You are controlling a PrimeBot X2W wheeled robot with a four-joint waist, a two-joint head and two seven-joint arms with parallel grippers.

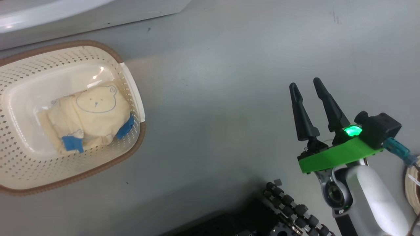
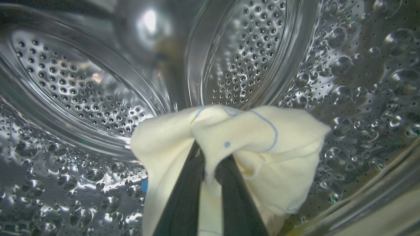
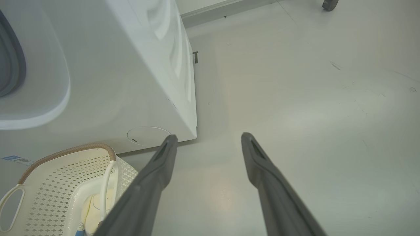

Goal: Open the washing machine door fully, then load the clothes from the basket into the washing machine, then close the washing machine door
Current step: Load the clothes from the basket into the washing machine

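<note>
Pinches cream garment [image 2: 262, 147] with left gripper [image 2: 211, 157] inside drum [image 2: 82, 88]; holds right gripper [image 1: 305, 83] spread over floor [image 1: 229, 98]. Bear-print garment [image 1: 95, 114] in basket [image 1: 131, 82]. Cannot read blue sticker [image 3: 14, 160] on washing machine [image 3: 115, 82].

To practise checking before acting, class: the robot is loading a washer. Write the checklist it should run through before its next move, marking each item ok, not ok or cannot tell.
1. Is the left gripper inside the steel drum? Ok.
2. Is the left gripper shut on the cream garment? Ok, the cloth is bunched around its fingers.
3. Is the cream garment past the door opening, ready for release? Cannot tell.
4. Is the right gripper open and empty, above the floor? Ok.
5. Is the basket empty? Not ok, a bear-print garment lies in it.
6. Is the washing machine door fully open? Cannot tell.
</note>
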